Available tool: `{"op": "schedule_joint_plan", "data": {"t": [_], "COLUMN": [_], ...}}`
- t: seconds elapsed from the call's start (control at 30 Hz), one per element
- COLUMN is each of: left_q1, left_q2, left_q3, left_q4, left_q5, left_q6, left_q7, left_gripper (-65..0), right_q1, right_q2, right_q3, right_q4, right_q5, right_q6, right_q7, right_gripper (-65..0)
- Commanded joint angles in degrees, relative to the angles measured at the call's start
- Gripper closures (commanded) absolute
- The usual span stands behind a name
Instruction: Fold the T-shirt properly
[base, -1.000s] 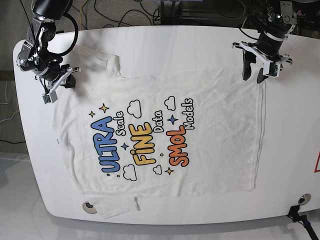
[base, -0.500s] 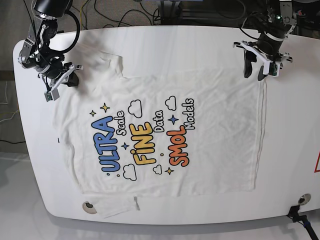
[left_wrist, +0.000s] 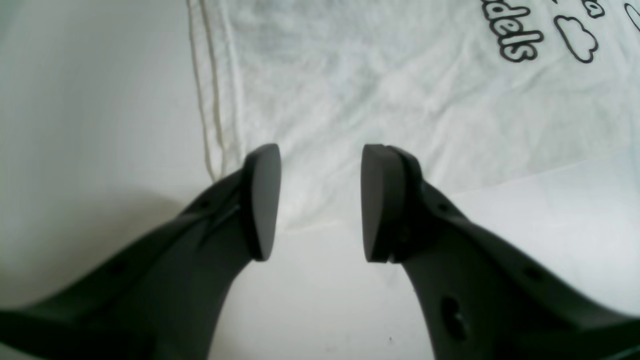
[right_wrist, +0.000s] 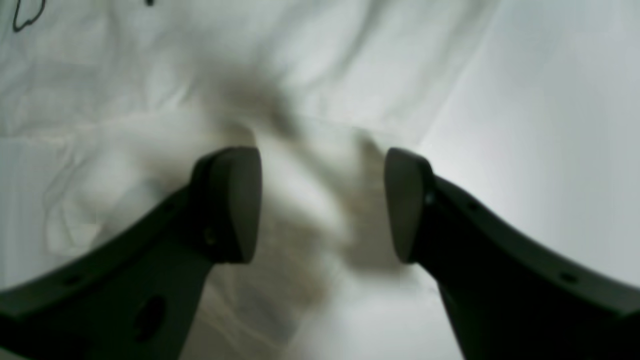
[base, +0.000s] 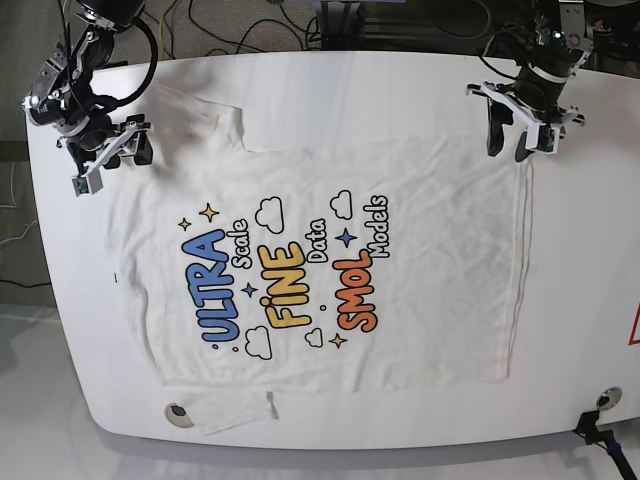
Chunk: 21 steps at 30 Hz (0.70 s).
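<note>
1. A white T-shirt (base: 330, 270) lies spread flat, print side up, lightly wrinkled.
2. Its print reads blue "ULTRA", yellow "FINE", orange "SMOL", with small clouds and stars.

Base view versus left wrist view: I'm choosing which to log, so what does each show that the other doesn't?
Only base: the right hand, open at the shoulder end, and the T-shirt's coloured ULTRA, FINE, SMOL print. Only left wrist: the double-stitched hem up close, and a clear gap between the fingers. Both: the open left hand over the shirt's hem corner on the white table.
</note>
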Motion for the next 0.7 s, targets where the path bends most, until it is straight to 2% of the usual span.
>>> {"op": "schedule_joint_plan", "data": {"t": [0.0,0.17,0.27,0.33,0.67], "left_q1": [-0.03,-1.00,-1.26,-1.35,-2.14], "left_q2": [-0.41,-0.41,-0.41,-0.49,-1.02], "left_q3": [-0.27,-0.36,-0.36,-0.36,-0.36], "left_q4": [1.16,1.16,1.16,1.16,1.07], "left_q5": [-0.49,-0.49,-0.49,-0.49,-0.40], "left_q6": [0.07,0.07,0.07,0.07,0.07], "left_q7": [-1.29,-1.20,-1.20,-1.20,-1.20], "left_gripper": [-24.5,-24.5,-24.5,-24.5,-24.5], "right_q1": [-0.07,-3.32,-4.90,-4.99,-8.16], "right_q2": [0.39,0.39,-0.22,-1.98,-3.65], "right_q3": [2.66,7.32,9.26,11.28,11.02], "right_q4": [1.17,1.17,0.82,0.82,0.73], "right_q5": [3.70,10.38,12.23,11.97,11.79], "right_q6": [0.08,0.08,0.08,0.08,0.08], "right_q7": [0.31,0.31,-1.89,-3.03,-3.38], "right_gripper": [-37.3,-37.3,-37.3,-37.3,-37.3]}}
